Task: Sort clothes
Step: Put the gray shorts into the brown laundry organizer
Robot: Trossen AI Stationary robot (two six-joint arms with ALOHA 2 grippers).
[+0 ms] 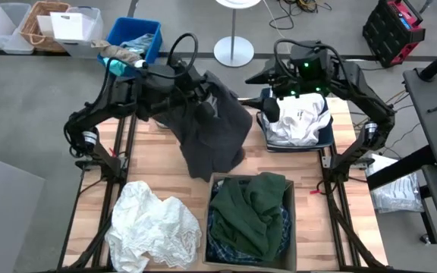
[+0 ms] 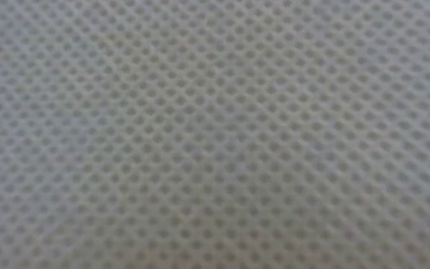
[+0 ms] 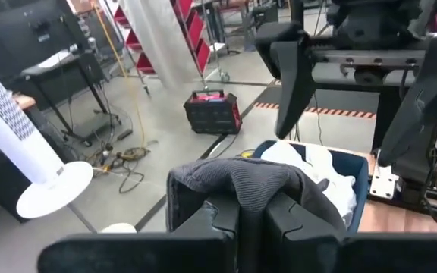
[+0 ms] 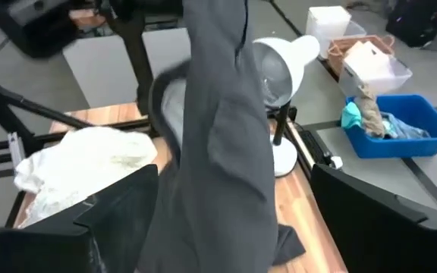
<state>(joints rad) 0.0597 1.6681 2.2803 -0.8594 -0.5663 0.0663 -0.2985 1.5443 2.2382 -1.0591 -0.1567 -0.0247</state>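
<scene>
A charcoal grey garment hangs over the pale wooden surface, beside a crumpled white garment, a dark green garment over blue-and-white plaid fabric, white clothes in a navy bin, and a bright blue bin.

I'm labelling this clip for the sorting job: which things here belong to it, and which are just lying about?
Part of the job:
- charcoal grey fabric garment, gripped by the left tool
- crumpled white fabric garments on the table
- dark green garment in the cardboard box
- white garments in the dark tray

Lying about:
- blue plastic bin of rags
- wicker basket
- white lamp base
</scene>
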